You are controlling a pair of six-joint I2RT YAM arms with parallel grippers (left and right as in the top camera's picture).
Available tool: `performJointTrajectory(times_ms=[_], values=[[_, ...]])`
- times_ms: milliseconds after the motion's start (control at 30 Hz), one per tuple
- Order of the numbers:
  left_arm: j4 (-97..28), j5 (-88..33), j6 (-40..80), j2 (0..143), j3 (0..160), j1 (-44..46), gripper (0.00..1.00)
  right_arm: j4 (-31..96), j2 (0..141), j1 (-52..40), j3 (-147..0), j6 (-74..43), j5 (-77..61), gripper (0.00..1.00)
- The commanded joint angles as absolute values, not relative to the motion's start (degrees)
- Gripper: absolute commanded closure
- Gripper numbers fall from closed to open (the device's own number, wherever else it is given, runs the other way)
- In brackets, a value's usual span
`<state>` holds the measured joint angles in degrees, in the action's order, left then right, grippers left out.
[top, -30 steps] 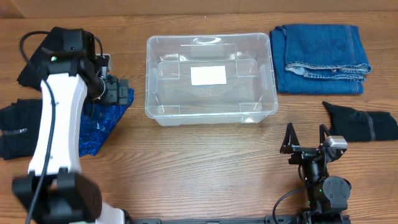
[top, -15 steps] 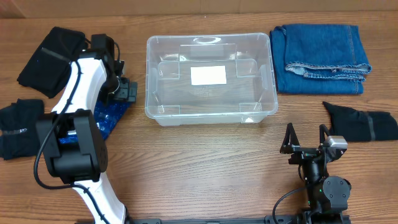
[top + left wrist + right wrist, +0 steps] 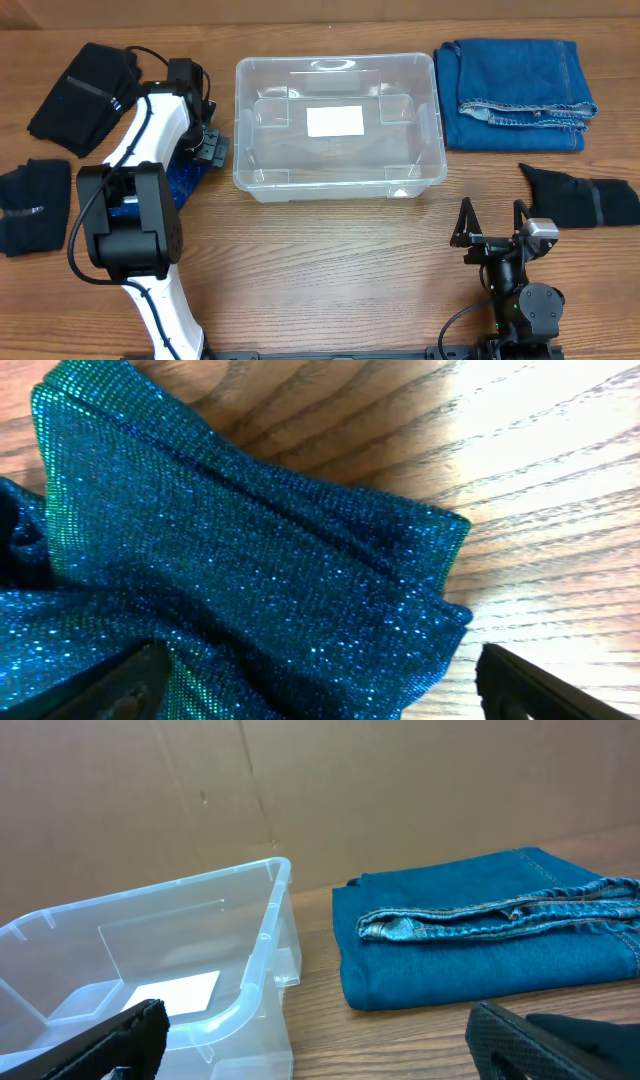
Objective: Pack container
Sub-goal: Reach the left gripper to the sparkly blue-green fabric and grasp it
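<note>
Left hand [image 3: 211, 150] is at the left of the table [image 3: 330, 280], poised over the sparkly blue cloth [image 3: 250, 560], just beside the container's left wall. In the wrist view the two fingers stand wide apart at the bottom corners, with bunched blue fabric filling the space between them. So that hand is open and has nothing in its grip yet.

The container [image 3: 262, 150] sits upright at the middle of the table, toward the far side. It looks empty, and the white label shows clean through the bottom. Judging by that, packing has barely begun, and the step in hand looks like the pick-up of the blue cloth.

Right hand [image 3: 492, 218] is parked at the near right, well apart from everything, fingers spread and holding nothing. Its camera looks across at the container's right corner and the folded jeans [image 3: 518, 80] on the far right. One black garment [image 3: 585, 200] lies right of the container and two more [image 3: 85, 85] lie at the far left. All of them are outside the tub.

Next move, as I read it: lower onto a thick fold of the cloth and close firmly, since loose slippery fabric may trail. Then lift high enough to clear the rim and carry it right, over the tub, before letting go.
</note>
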<state>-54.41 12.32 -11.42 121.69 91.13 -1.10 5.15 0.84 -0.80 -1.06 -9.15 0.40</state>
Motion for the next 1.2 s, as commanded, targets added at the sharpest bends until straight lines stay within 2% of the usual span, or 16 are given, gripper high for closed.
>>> performJointTrajectory(times_ms=[0, 167, 467, 633, 667, 733, 767, 833, 1033, 1167], values=[[-53.95, 14.79, -12.67, 122.58, 91.92, -1.13, 0.05, 4.82, 0.16, -0.91, -0.45, -8.99, 0.8, 0.0], [-53.08, 15.64, -12.36, 122.58, 91.39, -1.15, 0.1, 4.82, 0.16, -0.91, -0.45, -8.99, 0.8, 0.0], [-50.65, 15.14, -10.02, 122.69, 89.19, -1.08, 0.11, 4.82, 0.16, -0.91, -0.45, -8.99, 0.8, 0.0], [-50.72, 10.22, -8.19, 122.69, 88.97, -1.04, 0.13, 4.82, 0.16, -0.91, -0.45, -8.99, 0.8, 0.0], [-50.83, 10.24, -6.79, 122.69, 88.97, -1.04, 0.16, 4.82, 0.16, -0.91, -0.45, -8.99, 0.8, 0.0], [-51.7, 10.22, -4.84, 122.69, 88.97, -1.04, 0.36, 4.82, 0.16, -0.91, -0.45, -8.99, 0.8, 0.0], [-52.45, 10.2, -3.9, 122.69, 88.97, -1.04, 0.51, 4.82, 0.16, -0.91, -0.45, -8.99, 0.8, 0.0], [-52.71, 9.69, -3.16, 122.69, 88.97, -1.04, 0.67, 4.82, 0.16, -0.91, -0.45, -8.99, 0.8, 0.0], [-52.73, 8.88, -3.16, 122.69, 88.99, -0.99, 0.93, 4.82, 0.16, -0.91, -0.45, -8.99, 0.8, 0.0], [-53.25, 8.88, -3.18, 122.67, 89.76, -0.97, 0.96, 4.82, 0.16, -0.91, -0.45, -8.99, 0.8, 0.0]])
